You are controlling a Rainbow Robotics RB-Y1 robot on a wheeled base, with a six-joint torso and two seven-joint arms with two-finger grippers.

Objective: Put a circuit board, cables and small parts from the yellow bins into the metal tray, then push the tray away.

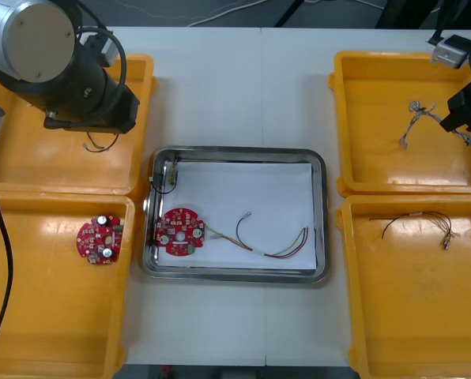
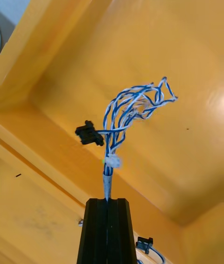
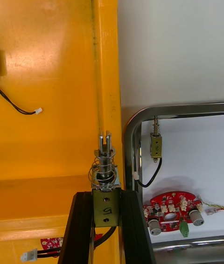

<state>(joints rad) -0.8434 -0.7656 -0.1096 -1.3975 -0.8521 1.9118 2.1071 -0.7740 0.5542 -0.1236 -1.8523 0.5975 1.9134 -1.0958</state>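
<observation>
My left gripper [image 3: 105,196] is shut on a small metal part [image 3: 104,170] with a spring and a black lead, held above the inner wall of the far-left yellow bin [image 1: 133,71], next to the metal tray [image 1: 318,162]. In the far-right yellow bin [image 1: 354,87], my right gripper [image 2: 108,201] is shut on the middle of a twisted blue and white cable [image 2: 133,105] that rises from the fingertips. In the tray lie a round red circuit board [image 1: 180,231], a red and yellow cable [image 1: 276,243] and a small metal part [image 1: 169,170] with a black lead.
A second red circuit board [image 1: 99,239] sits in the near-left bin [image 1: 30,316]. Thin black cables [image 1: 417,221] lie in the near-right bin [image 1: 393,316]. A black cable [image 3: 18,107] lies in the far-left bin.
</observation>
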